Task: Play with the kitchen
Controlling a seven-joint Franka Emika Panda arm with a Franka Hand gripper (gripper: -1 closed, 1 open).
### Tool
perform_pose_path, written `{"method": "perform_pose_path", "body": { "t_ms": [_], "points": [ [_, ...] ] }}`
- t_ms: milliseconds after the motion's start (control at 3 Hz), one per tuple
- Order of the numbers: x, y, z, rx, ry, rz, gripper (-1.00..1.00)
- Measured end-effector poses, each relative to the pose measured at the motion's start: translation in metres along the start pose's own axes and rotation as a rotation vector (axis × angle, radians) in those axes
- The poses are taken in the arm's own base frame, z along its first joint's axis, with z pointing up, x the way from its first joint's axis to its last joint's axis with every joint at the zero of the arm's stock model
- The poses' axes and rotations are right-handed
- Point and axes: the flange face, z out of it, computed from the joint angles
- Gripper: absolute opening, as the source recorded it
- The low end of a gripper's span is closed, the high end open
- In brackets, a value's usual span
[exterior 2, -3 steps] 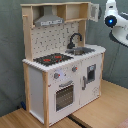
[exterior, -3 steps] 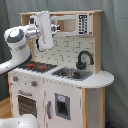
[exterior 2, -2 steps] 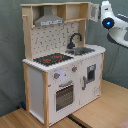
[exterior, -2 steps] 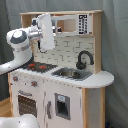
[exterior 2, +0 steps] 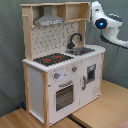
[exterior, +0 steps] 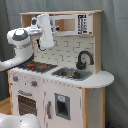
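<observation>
White and light wood, the kitchen (exterior: 60,85) stands mid-scene in both exterior views, oven door shut, nothing visibly shifted but the microwave door, now further open, so play looks barely begun. The gripper (exterior: 45,31) hangs by the open microwave door at the first exterior view's left; its opening I cannot tell. It has risen slightly since a second ago

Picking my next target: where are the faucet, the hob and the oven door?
faucet (exterior: 84,59), first exterior view, on the black curved spout.
hob (exterior 2: 53,59), second exterior view, on the black top between the red rings.
oven door (exterior 2: 64,96), second exterior view, on the dark window.
</observation>
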Motion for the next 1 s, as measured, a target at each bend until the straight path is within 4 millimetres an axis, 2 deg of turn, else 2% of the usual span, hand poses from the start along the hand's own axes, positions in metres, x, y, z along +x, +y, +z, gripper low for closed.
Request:
{"method": "perform_pose_path", "body": {
  "t_ms": [1000],
  "points": [
    [0.064, -0.037, 0.008, 0.041, 0.065, -0.047, -1.0]
  ]
}}
